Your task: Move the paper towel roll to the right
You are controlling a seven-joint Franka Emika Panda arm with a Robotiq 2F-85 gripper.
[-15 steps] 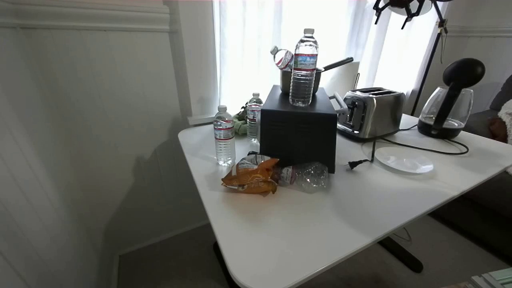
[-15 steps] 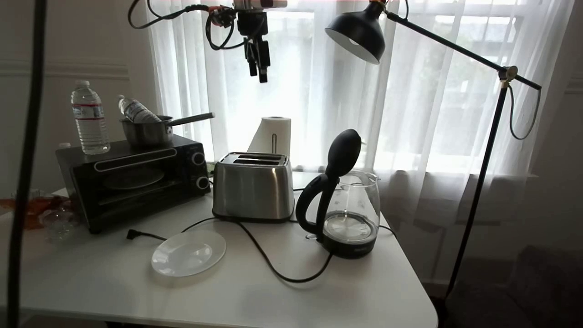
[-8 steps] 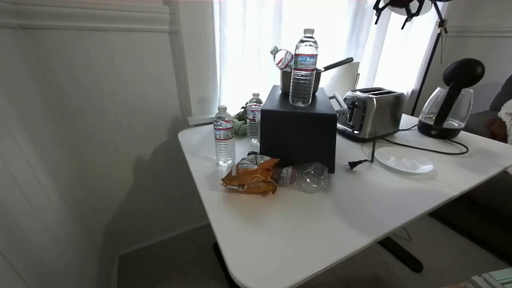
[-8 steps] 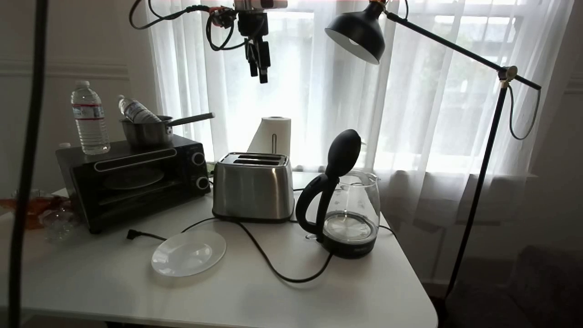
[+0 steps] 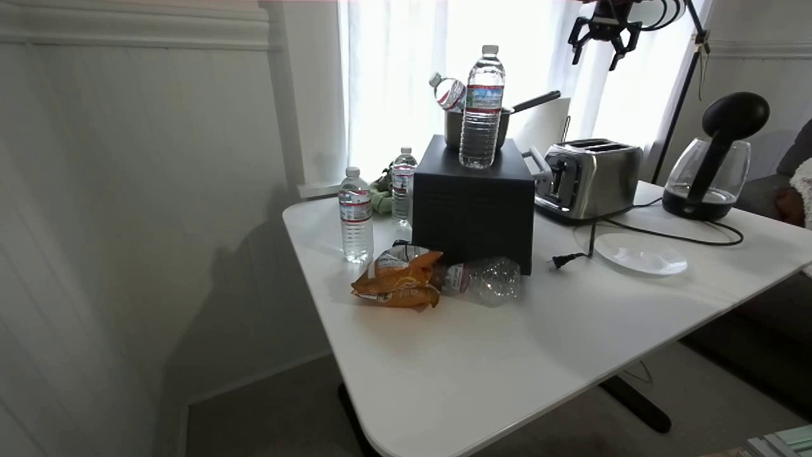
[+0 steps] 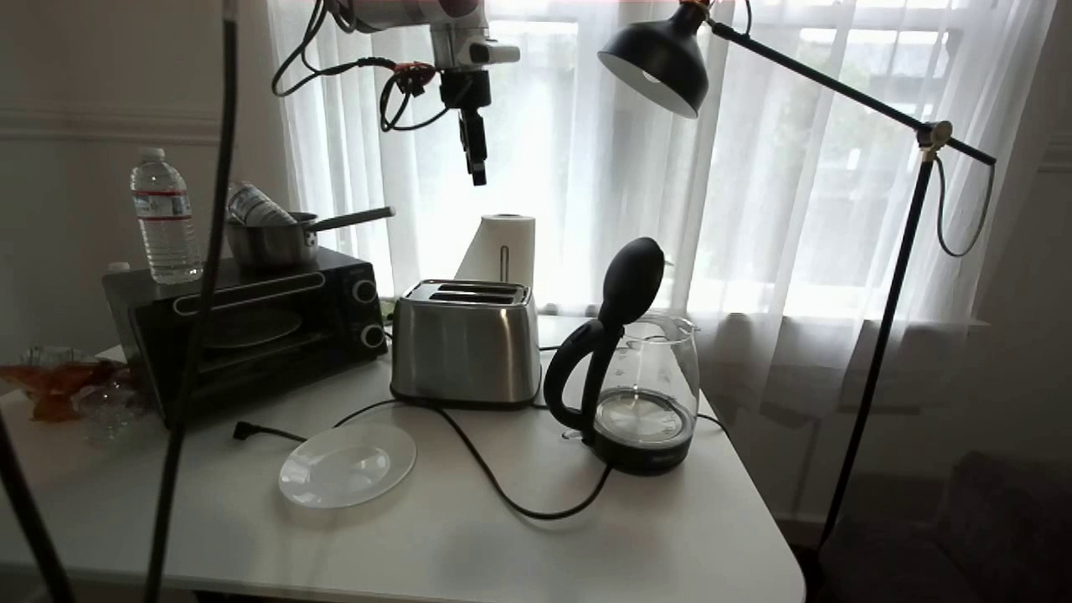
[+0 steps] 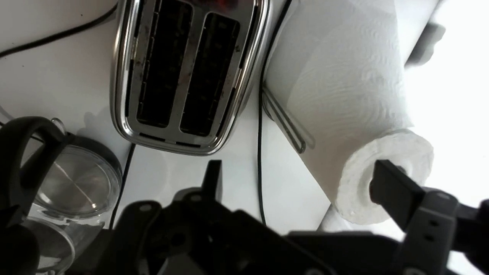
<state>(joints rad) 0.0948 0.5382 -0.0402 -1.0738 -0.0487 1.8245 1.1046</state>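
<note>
While the black two-fingered claw [image 5: 594, 65] hangs lower than before, spread wide and empty, the upright white paper towel roll [image 6: 520, 244] stands unmoved below it.

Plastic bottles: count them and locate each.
5: upright bottle on the toaster oven, tilted bottle in the pot, nearer bottle and farther bottle standing on the table, lying bottle beside the orange bag. More may hide behind the oven.

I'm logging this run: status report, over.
Gripper open, empty, above the table. Paper towel roll upright, not gripped. Toaster close beside it, black cord between: possible snags.
</note>
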